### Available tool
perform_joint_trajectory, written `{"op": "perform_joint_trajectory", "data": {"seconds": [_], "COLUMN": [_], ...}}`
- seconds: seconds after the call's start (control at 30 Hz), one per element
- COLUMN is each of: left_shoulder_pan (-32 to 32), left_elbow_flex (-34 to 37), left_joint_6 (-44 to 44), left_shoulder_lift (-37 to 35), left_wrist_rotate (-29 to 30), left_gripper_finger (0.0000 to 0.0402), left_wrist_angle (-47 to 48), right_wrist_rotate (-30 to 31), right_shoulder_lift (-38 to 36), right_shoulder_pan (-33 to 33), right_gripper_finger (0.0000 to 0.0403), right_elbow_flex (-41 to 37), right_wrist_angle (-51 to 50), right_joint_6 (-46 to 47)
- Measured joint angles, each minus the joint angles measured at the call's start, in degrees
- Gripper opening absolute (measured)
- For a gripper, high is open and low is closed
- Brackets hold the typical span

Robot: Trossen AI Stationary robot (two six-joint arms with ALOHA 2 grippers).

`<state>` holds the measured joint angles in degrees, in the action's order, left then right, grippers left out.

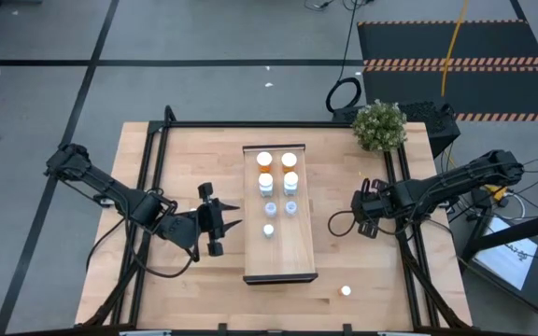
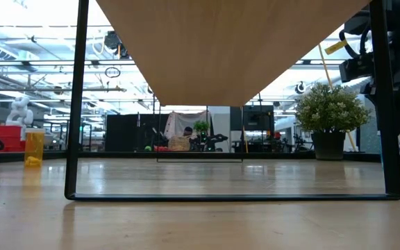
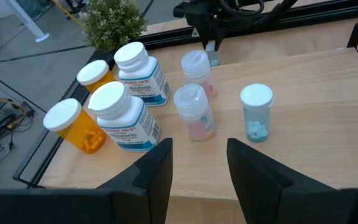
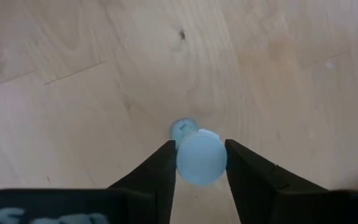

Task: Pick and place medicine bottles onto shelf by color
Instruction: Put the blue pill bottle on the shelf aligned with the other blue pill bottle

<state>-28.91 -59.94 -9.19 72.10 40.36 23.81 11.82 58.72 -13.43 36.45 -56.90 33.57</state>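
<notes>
The shelf (image 1: 280, 257) is a long light-wood tray raised on a black frame. Several white-capped medicine bottles stand on its far and middle parts. These are two orange ones (image 3: 73, 124), two white ones (image 3: 126, 118), two clear pinkish ones (image 3: 194, 112) and one with blue pills (image 3: 257, 115). Another bottle (image 1: 346, 290) stands on the table near the front right. My left gripper (image 3: 197, 165) is open and hovers at the shelf's left edge (image 1: 236, 217). My right gripper (image 1: 355, 213) is to the right of the shelf, shut on a pale-blue-capped bottle (image 4: 201, 155). My right gripper pinches the small bottle at its pale blue cap (image 4: 201, 167) between the two fingers (image 4: 163, 165). It comes from above, pointing down. The bottle hangs roughly upright, with its base (image 4: 182, 129) showing beyond the cap. Whether that base rests on the table I cannot tell.
A potted plant (image 1: 379, 124) stands at the table's far right corner. Black frame rails (image 1: 152, 159) run along both sides of the table. The shelf's near end (image 1: 283, 252) holds no bottles. From the low view the shelf's underside (image 2: 235, 48) spans the top.
</notes>
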Motion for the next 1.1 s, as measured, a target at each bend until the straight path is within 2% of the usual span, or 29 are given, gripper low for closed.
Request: {"op": "perform_joint_trajectory", "data": {"seconds": [0.23, 0.5, 1.1], "left_shoulder_pan": [0.0, 0.0, 0.0], "left_elbow_flex": [0.0, 0.0, 0.0], "left_joint_6": [0.0, 0.0, 0.0], "left_shoulder_lift": [0.0, 0.0, 0.0], "left_wrist_rotate": [0.0, 0.0, 0.0], "left_gripper_finger": [0.0154, 0.0154, 0.0154], "left_wrist_angle": [0.0, 0.0, -0.1], "right_wrist_rotate": [-0.2, -6.3, -7.6], "right_shoulder_lift": [0.0, 0.0, 0.0], "right_shoulder_pan": [0.0, 0.0, -0.1], "right_gripper_finger": [0.012, 0.012, 0.012], "right_elbow_flex": [0.0, 1.7, 17.9], "right_wrist_angle": [2.4, 3.5, 3.5], "right_joint_6": [0.0, 3.3, 3.9]}}
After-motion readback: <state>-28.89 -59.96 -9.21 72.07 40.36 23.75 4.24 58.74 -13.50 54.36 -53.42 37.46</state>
